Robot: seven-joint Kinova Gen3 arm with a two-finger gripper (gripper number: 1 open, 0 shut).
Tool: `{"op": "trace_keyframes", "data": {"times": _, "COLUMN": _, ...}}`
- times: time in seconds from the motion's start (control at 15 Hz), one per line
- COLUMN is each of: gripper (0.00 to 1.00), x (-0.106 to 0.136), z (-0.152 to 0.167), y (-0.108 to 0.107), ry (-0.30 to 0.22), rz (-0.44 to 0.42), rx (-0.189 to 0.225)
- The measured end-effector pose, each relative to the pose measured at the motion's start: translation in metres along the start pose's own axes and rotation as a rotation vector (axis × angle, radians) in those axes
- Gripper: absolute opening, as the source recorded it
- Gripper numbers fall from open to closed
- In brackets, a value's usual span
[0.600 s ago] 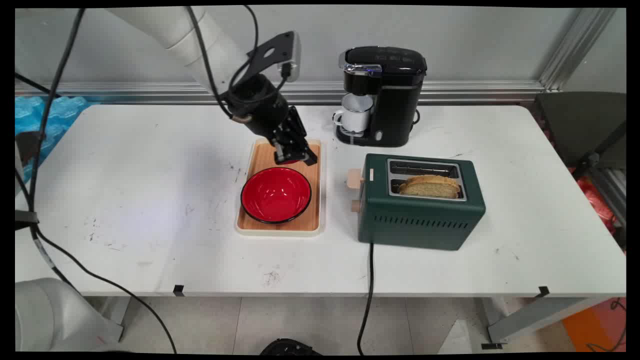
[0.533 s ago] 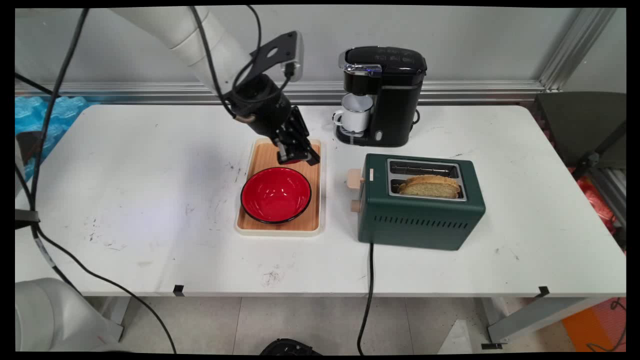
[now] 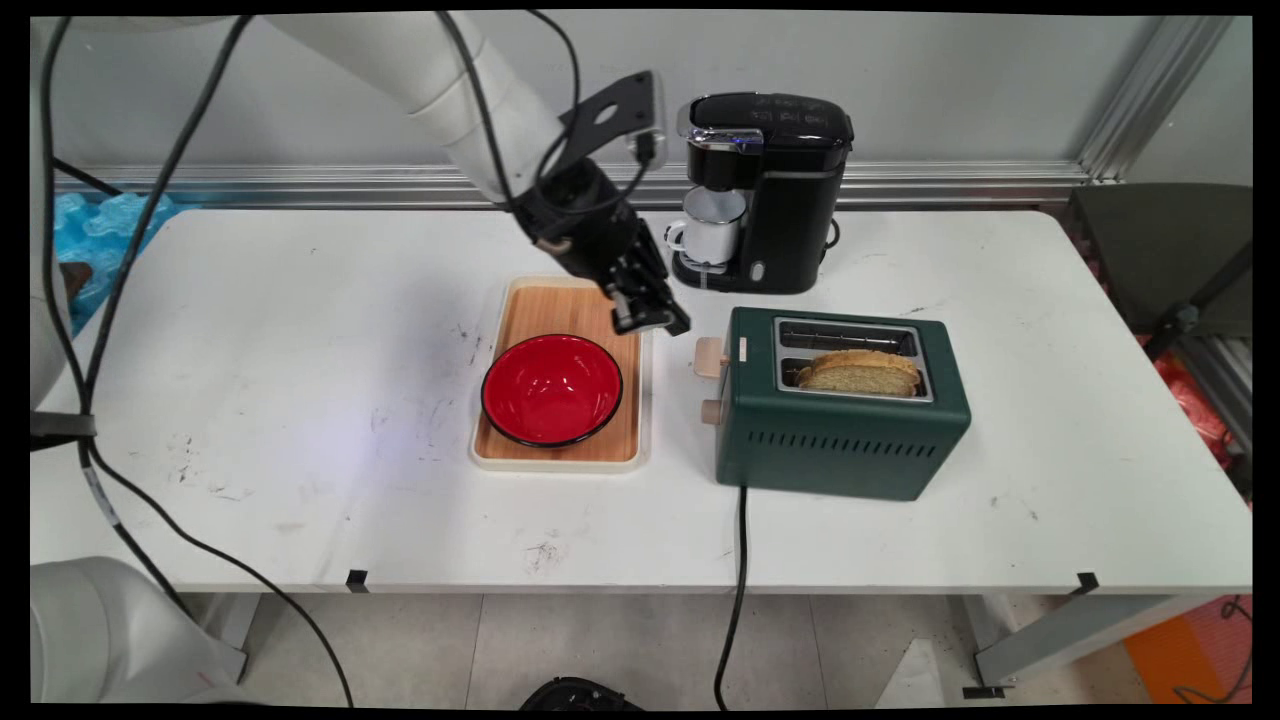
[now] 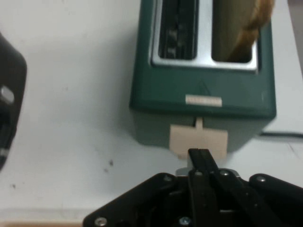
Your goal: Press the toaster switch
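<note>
the gripper (image 3: 652, 318), fingers pressed together and empty, hangs mid-frame just left of the green toaster (image 3: 840, 420), aimed at its beige lever (image 4: 199, 141). coming in off-centre could slip off the lever or shove the toaster.

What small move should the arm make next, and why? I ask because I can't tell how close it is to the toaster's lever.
Probably a short move onward and down onto the lever. The gripper hangs shut over the tray's right edge, apart from the green toaster. In the hand view the closed fingers line up with the beige lever, which sits up, with bread in one slot.
</note>
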Motion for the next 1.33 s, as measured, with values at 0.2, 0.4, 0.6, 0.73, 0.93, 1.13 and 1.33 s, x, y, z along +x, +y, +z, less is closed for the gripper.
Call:
{"op": "trace_keyframes", "data": {"times": 0.2, "gripper": 0.00, "x": 0.009, "z": 0.009, "y": 0.000, "ry": 0.014, "rz": -0.004, "rx": 0.009}}
{"op": "trace_keyframes", "data": {"times": 0.4, "gripper": 0.00, "x": 0.015, "z": 0.020, "y": 0.003, "ry": 0.022, "rz": -0.010, "rx": 0.012}}
{"op": "trace_keyframes", "data": {"times": 0.6, "gripper": 0.00, "x": 0.015, "z": 0.029, "y": 0.007, "ry": 0.012, "rz": -0.012, "rx": 0.008}}
{"op": "trace_keyframes", "data": {"times": 0.73, "gripper": 0.00, "x": 0.014, "z": 0.035, "y": 0.010, "ry": 0.000, "rz": -0.012, "rx": 0.006}}
{"op": "trace_keyframes", "data": {"times": 0.93, "gripper": 0.00, "x": 0.012, "z": 0.044, "y": 0.013, "ry": -0.012, "rz": -0.007, "rx": 0.002}}
{"op": "trace_keyframes", "data": {"times": 1.13, "gripper": 0.00, "x": 0.010, "z": 0.050, "y": 0.014, "ry": -0.017, "rz": -0.003, "rx": 0.003}}
{"op": "trace_keyframes", "data": {"times": 1.33, "gripper": 0.00, "x": 0.008, "z": 0.057, "y": 0.013, "ry": -0.025, "rz": 0.000, "rx": 0.004}}
